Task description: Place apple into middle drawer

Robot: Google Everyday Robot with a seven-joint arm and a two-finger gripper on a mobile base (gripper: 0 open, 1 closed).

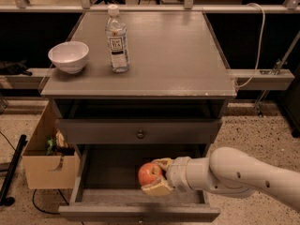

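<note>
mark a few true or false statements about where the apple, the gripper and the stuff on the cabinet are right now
1. The gripper holds the round red-orange apple in its jaws over the floor of the open wide grey wooden drawer. True.
2. The apple lies loose in the drawer, apart from the gripper. False: the jaws are closed on it.
3. The white bowl stands left of the clear plastic water bottle on the grey cabinet top, as the camera sees it. True.
4. The bottle lies on its side. False: it stands upright.
5. The grey drawer front with the small round knob is pulled out. False: it is closed, above the open drawer.
</note>
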